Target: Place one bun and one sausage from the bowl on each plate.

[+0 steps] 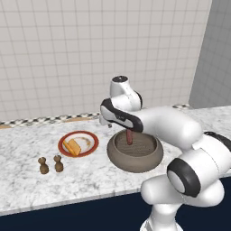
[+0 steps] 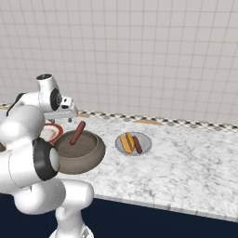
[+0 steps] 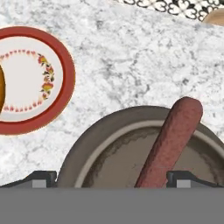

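Sausage (image 3: 171,142), a smooth dark red rod, stands tilted inside the brown-grey bowl (image 3: 94,140) at frame bottom, between wide-set gripper (image 3: 112,178) fingertips, not gripped.

Bowl (image 1: 135,155): brownish-grey; sausage (image 1: 130,137) in it: dark reddish-brown; plate (image 1: 91,140): white, red rim, floral ring; bun (image 1: 73,147): orange-yellow; second plate (image 2: 145,147): pale grey; shakers (image 1: 51,165): brown; counter (image 1: 27,149): grey-white marble.
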